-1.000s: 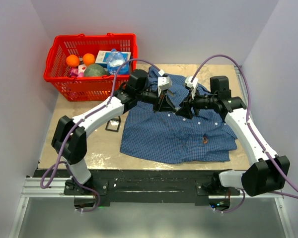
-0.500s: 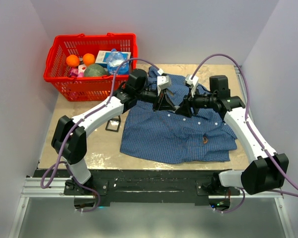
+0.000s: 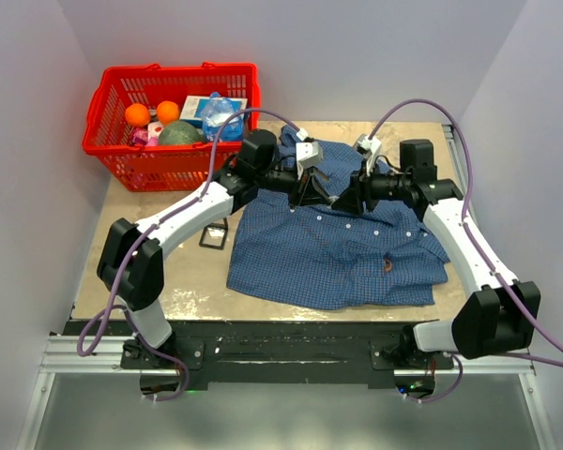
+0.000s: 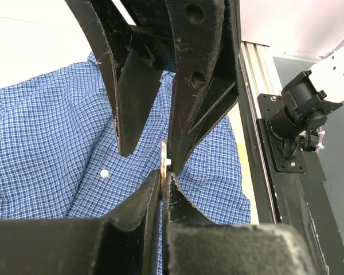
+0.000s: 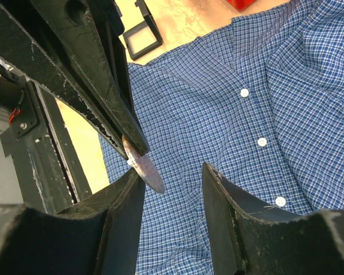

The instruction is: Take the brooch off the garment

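Top external view: the garment [image 3: 305, 258], a blue checked shirt, lies flat on the table [image 3: 164, 277]. A small dark reddish-brown ornament, which I record as the brooch [image 3: 387, 264], sits on the shirt front near its lower right edge, well apart from both tools. My left gripper [image 3: 308, 194] and right gripper [image 3: 345, 201] meet tip to tip above the middle of the shirt. This view shows only a small pale thing between them.

Left wrist view: my own two fingers are clenched on a thin disc [image 4: 163, 156], seen edge-on, copper-coloured, with a small white stub on one face. The right gripper's fingers come down from above, one on either side of the disc, with a gap between them.

Right wrist view: the disc shows its flat face here, a dull brownish oval, pinched at the tips of the left fingers [image 5: 106, 112]. My right fingers [image 5: 221, 195] stand spread wide and grasp nothing; the disc lies close to one of them, and contact cannot be confirmed. White shirt buttons show below; the ornament is outside this view.

I cannot tell whether the disc belongs to the brooch.
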{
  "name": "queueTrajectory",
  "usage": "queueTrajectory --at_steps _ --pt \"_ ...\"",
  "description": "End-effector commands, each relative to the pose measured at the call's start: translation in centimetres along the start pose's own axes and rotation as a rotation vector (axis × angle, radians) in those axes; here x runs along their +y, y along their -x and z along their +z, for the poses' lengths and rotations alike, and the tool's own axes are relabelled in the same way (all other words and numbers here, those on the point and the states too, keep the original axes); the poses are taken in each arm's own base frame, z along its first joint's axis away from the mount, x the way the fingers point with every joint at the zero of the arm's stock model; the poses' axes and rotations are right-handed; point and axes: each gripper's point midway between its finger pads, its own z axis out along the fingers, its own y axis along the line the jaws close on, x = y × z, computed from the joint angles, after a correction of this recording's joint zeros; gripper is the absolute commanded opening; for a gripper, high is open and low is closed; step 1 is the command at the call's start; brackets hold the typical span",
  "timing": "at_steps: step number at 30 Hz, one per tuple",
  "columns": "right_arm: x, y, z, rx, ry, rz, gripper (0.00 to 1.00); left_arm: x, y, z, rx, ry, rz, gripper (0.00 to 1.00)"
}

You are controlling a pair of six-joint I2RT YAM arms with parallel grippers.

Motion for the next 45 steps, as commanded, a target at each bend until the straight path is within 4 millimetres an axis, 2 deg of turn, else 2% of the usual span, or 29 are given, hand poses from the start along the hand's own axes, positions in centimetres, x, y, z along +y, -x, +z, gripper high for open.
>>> queueTrajectory --at_steps 1,9,13,14,15,16,17,18,19,22,23,24,26,27,28,31,32,33,35,36,38,39,40,45 --pt "-2.6 1.9 -0.5 -0.072 -0.084 -0.021 0.45 -2.2 2.0 -0.1 -0.027 -0.093 0.049 0.00" --pt "-3.1 2.5 -0.7 -0.089 -0.079 0.000 0.46 -1.5 1.8 -0.1 -0.014 -0.059 0.054 0.00" --pt "-1.5 2.5 -1.6 -0.053 -0.030 -0.115 0.54 -0.6 1.5 -0.3 0.000 0.003 0.064 0.00" --pt "-0.7 1.6 -2.1 -0.017 -0.009 -0.106 0.54 -0.5 1.5 -0.3 0.001 0.009 0.067 0.00" --pt "-0.2 2.3 -2.8 -0.011 -0.002 -0.144 0.54 -0.4 1.5 -0.3 0.004 0.015 0.071 0.00" --pt "0.1 2.0 -3.1 0.017 0.016 -0.232 0.54 -0.2 1.2 -0.4 0.014 0.023 0.078 0.00" --pt "1.6 0.1 -4.0 0.099 0.059 -0.194 0.54 -0.2 1.3 -0.4 0.016 0.027 0.084 0.00" --pt "1.9 0.4 -4.9 0.123 0.059 -0.249 0.55 0.0 1.2 -0.5 0.021 0.032 0.088 0.00" --pt "1.9 -0.1 -5.3 0.154 0.065 -0.326 0.56 0.1 1.1 -0.5 0.024 0.036 0.095 0.00" --pt "1.4 -2.0 -5.8 0.212 0.023 -0.336 0.57 0.2 1.1 -0.4 0.025 0.038 0.096 0.00" --pt "0.8 -1.7 -5.8 0.199 -0.014 -0.364 0.57 0.4 1.2 -0.4 0.024 0.038 0.101 0.00" --pt "-0.1 -3.2 -5.4 0.232 -0.038 -0.341 0.57 0.5 1.1 -0.2 0.027 0.039 0.100 0.00" --pt "-2.0 -3.9 -4.7 0.240 -0.100 -0.307 0.57 0.8 1.3 -0.2 0.032 0.043 0.122 0.00" --pt "-2.9 -5.5 -4.4 0.280 -0.121 -0.278 0.56 1.0 1.1 -0.2 0.038 0.044 0.126 0.00" --pt "-3.7 -6.3 -4.1 0.304 -0.143 -0.267 0.55 1.1 1.0 -0.2 0.047 0.050 0.140 0.00" --pt "-6.7 -8.5 -3.0 0.356 -0.217 -0.230 0.48 1.3 0.2 -0.4 0.075 0.058 0.160 0.00" --pt "-7.9 -8.4 -2.6 0.347 -0.248 -0.248 0.46 1.3 0.1 -0.5 0.080 0.061 0.165 0.00" --pt "-8.8 -9.8 -2.3 0.381 -0.261 -0.230 0.42 1.1 -0.1 -0.7 0.091 0.063 0.169 0.00" --pt "-11.0 -10.5 -2.4 0.420 -0.335 -0.232 0.39 1.4 -0.9 -1.1 0.117 0.078 0.198 0.00" --pt "-11.7 -10.9 -2.4 0.437 -0.356 -0.223 0.36 1.1 -0.8 -1.5 0.123 0.083 0.215 0.00" --pt "-13.5 -12.8 -2.4 0.510 -0.385 -0.186 0.33 1.1 -1.9 -2.1 0.164 0.099 0.238 0.00" --pt "-14.2 -12.8 -2.4 0.522 -0.402 -0.178 0.31 0.8 -2.0 -2.7 0.177 0.107 0.250 0.00" --pt "-15.0 -14.0 -2.0 0.552 -0.403 -0.144 0.30 1.0 -2.6 -3.1 0.202 0.123 0.278 0.00" --pt "-19.4 -16.4 -2.4 0.660 -0.500 -0.107 0.28 0.5 -4.1 -5.5 0.289 0.180 0.354 0.00"
